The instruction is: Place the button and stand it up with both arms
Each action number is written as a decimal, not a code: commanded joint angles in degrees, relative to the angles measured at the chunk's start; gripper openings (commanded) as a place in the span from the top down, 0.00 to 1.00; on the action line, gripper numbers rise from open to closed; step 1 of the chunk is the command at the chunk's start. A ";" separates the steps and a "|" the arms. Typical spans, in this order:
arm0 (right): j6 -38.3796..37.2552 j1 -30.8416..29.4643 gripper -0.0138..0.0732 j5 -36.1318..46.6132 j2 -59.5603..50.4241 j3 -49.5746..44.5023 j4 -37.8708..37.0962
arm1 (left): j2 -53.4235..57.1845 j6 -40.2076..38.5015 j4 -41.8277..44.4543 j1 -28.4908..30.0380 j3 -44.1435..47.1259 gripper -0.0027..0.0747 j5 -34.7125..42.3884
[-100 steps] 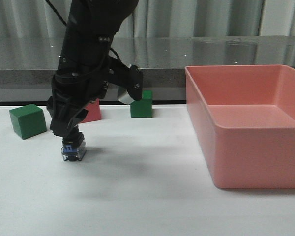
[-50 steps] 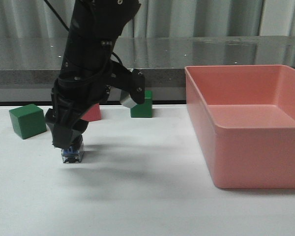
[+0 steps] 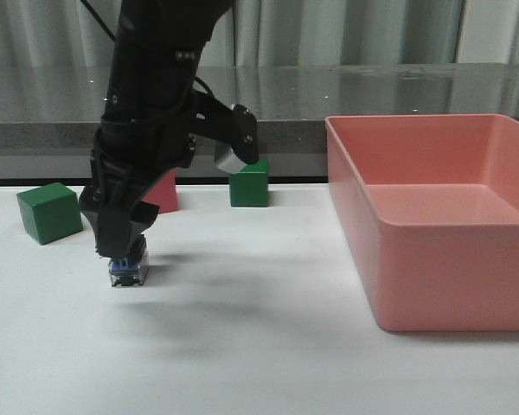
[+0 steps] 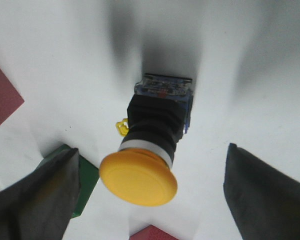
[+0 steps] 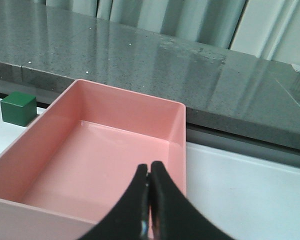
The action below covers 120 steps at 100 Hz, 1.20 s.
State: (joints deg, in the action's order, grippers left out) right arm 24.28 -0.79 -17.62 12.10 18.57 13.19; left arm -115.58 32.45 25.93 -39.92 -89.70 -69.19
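The button [image 4: 155,130] stands upright on the white table on its clear-and-blue base, with its yellow cap up. My left gripper [image 4: 150,167] is open, with one black finger [image 4: 45,195] on each side of the cap and clear of it. In the front view the left gripper [image 3: 121,246] hangs right over the button, and only the base [image 3: 128,271] shows below it. My right gripper [image 5: 149,172] is shut on nothing and hovers over the pink bin [image 5: 130,95]. It is out of the front view.
A green cube [image 3: 48,212] sits left of the button, a red cube [image 3: 163,194] is behind the left arm, and another green cube [image 3: 249,183] is further back. The large pink bin [image 3: 432,259] fills the right side. A grey counter runs along the back.
The left gripper has come down over the button, so its black body no longer shows in the front view. The base still sits on the table as before.
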 commanded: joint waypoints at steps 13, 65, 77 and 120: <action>0.08 -0.43 0.91 4.92 0.34 1.58 0.55 | 7.26 -0.80 -0.64 -0.40 -1.09 0.23 -3.42; 0.08 -0.43 0.91 4.92 0.34 1.58 0.55 | 22.59 -6.61 -0.70 2.20 -1.27 0.66 -0.86; 0.08 -0.43 0.91 4.92 0.34 1.58 0.55 | 26.73 -6.76 -2.99 6.05 -1.27 0.97 0.36; 0.08 -0.43 0.91 4.92 0.34 1.58 0.55 | 46.25 7.48 -43.29 32.63 9.26 0.99 22.54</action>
State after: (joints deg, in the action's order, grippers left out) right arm 24.28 -0.79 -17.62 12.10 18.57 13.19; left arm -75.27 35.80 -9.41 -11.17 -83.01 -54.60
